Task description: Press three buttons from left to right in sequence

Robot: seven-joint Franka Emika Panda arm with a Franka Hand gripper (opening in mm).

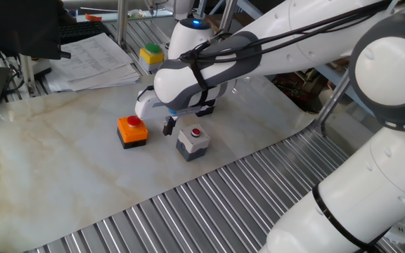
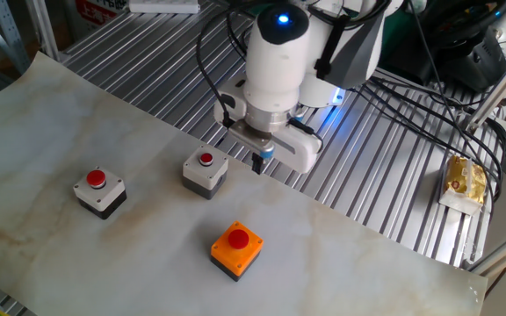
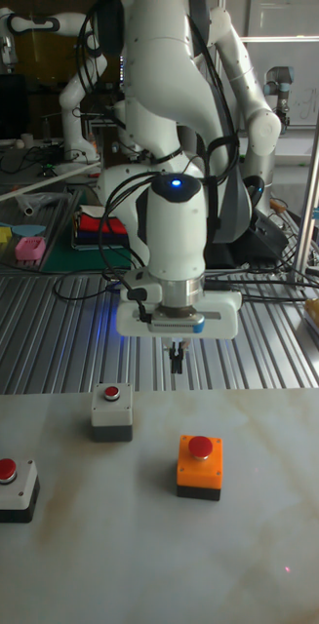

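the gripper (image 1: 168, 127) hangs above the marble sheet (image 1: 62, 161), between the orange button box (image 1: 132, 131) and the grey button box (image 1: 193, 140), touching neither. its dark fingers (image 3: 177, 358) point straight down and look pressed together in the tall fixed view, but whether a slit remains between the tips i cannot tell.

in the other fixed view the three boxes are spread apart: the white-topped box (image 2: 99, 190) sits farthest to one side, the grey box (image 2: 206, 170) is near the sheet's back edge where the ribbed metal table (image 2: 148, 70) begins, and the orange box (image 2: 236, 248) lies nearer the front. bare marble lies open between them.

the gripper (image 2: 259, 161) sits over the sheet's rear edge there. a yellow box with a green button (image 1: 151, 55) stands well apart beside a stack of papers (image 1: 93, 60).
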